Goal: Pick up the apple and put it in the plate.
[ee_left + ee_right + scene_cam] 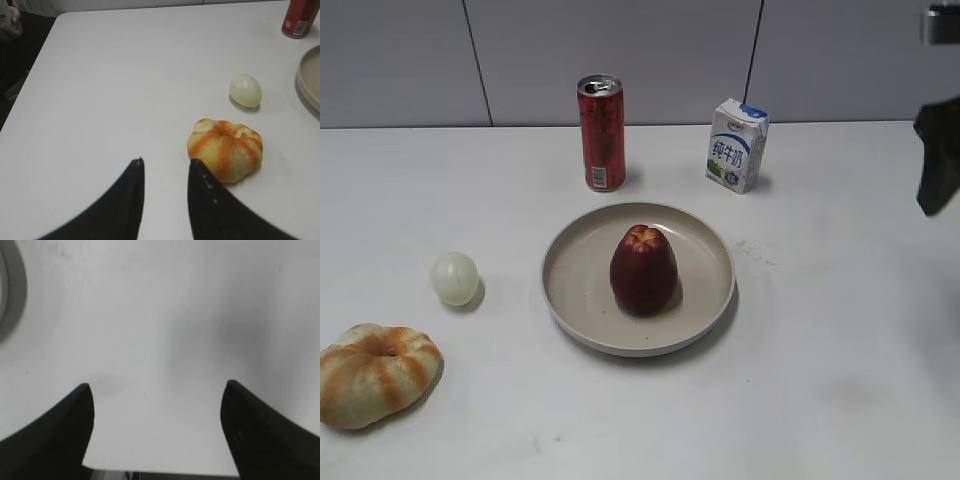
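The dark red apple (643,270) stands upright in the middle of the beige-grey plate (705,300) in the exterior view. The plate's rim also shows at the right edge of the left wrist view (306,80) and at the left edge of the right wrist view (12,295). My right gripper (156,390) is open and empty over bare table, well right of the plate; part of it shows at the right edge of the exterior view (938,155). My left gripper (165,167) is open and empty, just left of the bread ring.
An orange-striped bread ring (375,375) (225,149) lies front left. A small pale ball (454,278) (245,90) sits left of the plate. A red can (602,132) (299,17) and a milk carton (737,144) stand behind the plate.
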Motion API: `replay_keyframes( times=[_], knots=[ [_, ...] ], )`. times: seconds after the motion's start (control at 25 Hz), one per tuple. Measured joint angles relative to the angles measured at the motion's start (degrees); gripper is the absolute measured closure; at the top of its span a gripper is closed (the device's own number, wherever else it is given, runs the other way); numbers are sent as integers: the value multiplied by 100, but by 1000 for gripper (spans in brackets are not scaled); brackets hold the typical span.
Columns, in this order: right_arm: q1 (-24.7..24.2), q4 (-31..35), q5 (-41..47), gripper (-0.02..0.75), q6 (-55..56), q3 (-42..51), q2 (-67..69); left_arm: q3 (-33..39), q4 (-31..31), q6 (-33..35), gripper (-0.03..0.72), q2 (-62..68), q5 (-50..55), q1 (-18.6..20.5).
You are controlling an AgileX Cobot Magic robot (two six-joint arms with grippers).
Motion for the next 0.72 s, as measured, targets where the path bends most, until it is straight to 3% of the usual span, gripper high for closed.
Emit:
replay_keyframes(
  times=[0.32, 0.72],
  knots=[
    [0, 0, -621, 146, -16, 2367, -1967, 0, 0, 0, 452, 0, 0, 0],
    [0, 0, -1032, 147, -16, 3893, -3884, 0, 0, 0, 452, 0, 0, 0]
  ],
)
